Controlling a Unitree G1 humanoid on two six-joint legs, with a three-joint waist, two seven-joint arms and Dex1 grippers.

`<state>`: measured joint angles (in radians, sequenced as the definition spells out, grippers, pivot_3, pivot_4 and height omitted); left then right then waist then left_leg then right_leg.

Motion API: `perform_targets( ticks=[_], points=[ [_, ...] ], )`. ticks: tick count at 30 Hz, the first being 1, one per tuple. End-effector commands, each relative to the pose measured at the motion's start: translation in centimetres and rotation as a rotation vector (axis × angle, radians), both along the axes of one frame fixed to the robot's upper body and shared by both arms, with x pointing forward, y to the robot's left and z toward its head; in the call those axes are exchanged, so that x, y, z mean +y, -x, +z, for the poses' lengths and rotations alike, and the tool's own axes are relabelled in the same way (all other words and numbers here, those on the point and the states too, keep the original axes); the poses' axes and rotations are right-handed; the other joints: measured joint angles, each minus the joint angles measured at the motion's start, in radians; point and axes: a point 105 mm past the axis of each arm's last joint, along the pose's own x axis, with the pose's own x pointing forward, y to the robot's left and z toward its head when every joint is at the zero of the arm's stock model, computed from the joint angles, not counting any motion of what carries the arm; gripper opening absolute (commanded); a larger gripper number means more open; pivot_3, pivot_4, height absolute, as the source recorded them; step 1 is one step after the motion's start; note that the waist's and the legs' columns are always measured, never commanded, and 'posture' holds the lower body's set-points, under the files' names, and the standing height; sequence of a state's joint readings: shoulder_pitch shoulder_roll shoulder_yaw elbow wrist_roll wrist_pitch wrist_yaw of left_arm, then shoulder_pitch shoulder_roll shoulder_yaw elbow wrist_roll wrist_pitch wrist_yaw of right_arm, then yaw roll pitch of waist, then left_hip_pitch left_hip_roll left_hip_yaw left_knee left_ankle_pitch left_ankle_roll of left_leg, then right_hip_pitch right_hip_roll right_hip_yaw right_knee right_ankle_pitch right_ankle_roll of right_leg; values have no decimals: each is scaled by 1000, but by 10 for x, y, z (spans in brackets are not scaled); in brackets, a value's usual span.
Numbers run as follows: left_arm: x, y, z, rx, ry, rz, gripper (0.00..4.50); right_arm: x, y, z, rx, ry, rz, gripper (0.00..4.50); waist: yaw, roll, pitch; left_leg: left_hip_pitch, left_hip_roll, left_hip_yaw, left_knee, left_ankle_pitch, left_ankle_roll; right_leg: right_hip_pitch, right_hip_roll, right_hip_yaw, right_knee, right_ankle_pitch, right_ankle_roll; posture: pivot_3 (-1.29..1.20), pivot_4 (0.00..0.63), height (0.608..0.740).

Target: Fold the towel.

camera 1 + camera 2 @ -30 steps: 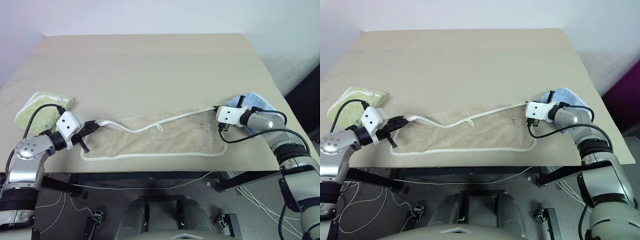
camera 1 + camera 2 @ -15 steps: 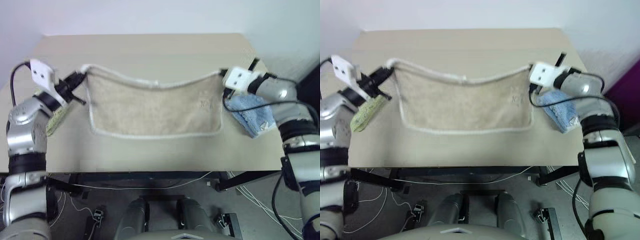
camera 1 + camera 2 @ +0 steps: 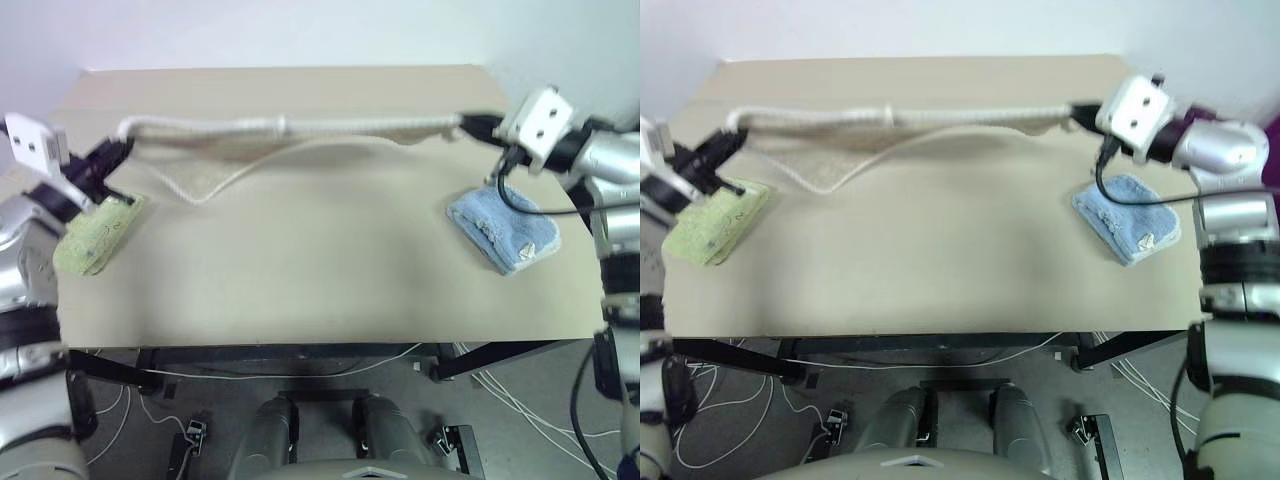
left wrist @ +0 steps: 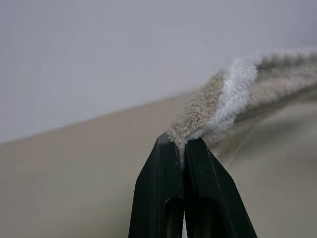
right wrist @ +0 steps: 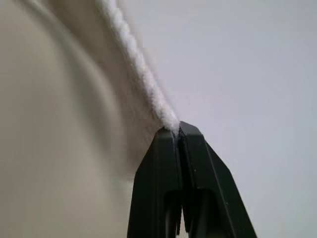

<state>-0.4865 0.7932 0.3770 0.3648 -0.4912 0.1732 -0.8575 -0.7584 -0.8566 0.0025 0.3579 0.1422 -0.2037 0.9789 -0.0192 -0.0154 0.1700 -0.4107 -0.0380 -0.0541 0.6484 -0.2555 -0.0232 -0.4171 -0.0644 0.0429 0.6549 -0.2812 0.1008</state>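
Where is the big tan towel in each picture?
Left eye view: the towel stretches across the far part of the table.
Right eye view: the same far span.
Left wrist view: corner pinched between fingers.
Right wrist view: hem pinched.
Shared landmark: white corded hem.

Towel (image 3: 840,135) stretched w/ L gripper (image 3: 732,133) and R gripper (image 3: 1077,112) each clamped on a corner, hem taut, middle held clear of table (image 3: 940,260). Green cloth (image 3: 708,220) near L edge; blue cloth (image 3: 1127,217) near R edge.
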Motion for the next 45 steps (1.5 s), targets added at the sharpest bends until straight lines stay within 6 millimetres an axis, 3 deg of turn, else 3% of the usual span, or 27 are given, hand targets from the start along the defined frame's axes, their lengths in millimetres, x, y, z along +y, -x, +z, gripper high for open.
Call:
perform_targets(
  ticks=[1,7,10,13,18,21,31,39,45],
  points=[
    [-10,29,-1,43,-41,-123,0,2,28,4,61,-16,59,49,3,0,0,0,0,0,0,0,0,-1,0,0,-1,0,0,0,150,740],
    [-14,86,-66,361,-134,-252,0,-6,78,-59,408,23,108,49,9,0,0,0,0,-1,-1,-1,1,1,-2,1,-4,0,0,0,150,740],
    [-11,105,-86,468,-185,-275,0,-9,89,-68,481,7,103,49,7,0,0,3,0,-1,-1,-1,1,4,-3,1,-4,0,-1,0,150,740],
    [-12,122,-95,543,-187,-308,0,-13,103,-78,576,11,115,49,7,1,0,4,1,-1,-1,-1,1,6,-3,1,-5,0,-1,0,150,740],
    [-9,126,-96,564,-176,-294,0,-19,111,-83,631,48,110,49,10,1,0,5,1,-2,-1,-2,2,7,-4,-1,-7,0,-1,0,150,740],
    [-5,118,-94,541,-161,-257,0,-22,98,-79,565,55,76,49,8,1,0,5,1,-2,-2,-2,2,7,-4,-1,-7,0,-1,0,150,740],
    [7,68,-85,418,-83,-75,0,-15,30,-63,371,52,-3,49,6,1,0,4,0,-1,-1,-2,2,6,-3,-1,-6,0,0,0,150,740],
    [8,40,-99,407,-130,1,0,-6,-17,-70,312,68,-36,49,5,1,0,3,0,-1,-1,-2,2,4,-2,-1,-5,0,0,0,150,740],
    [5,22,-105,401,-138,35,0,-6,-32,-83,329,79,-61,49,5,1,0,2,-1,-1,-1,-2,2,3,-1,-1,-5,0,0,0,150,740]
  ],
)
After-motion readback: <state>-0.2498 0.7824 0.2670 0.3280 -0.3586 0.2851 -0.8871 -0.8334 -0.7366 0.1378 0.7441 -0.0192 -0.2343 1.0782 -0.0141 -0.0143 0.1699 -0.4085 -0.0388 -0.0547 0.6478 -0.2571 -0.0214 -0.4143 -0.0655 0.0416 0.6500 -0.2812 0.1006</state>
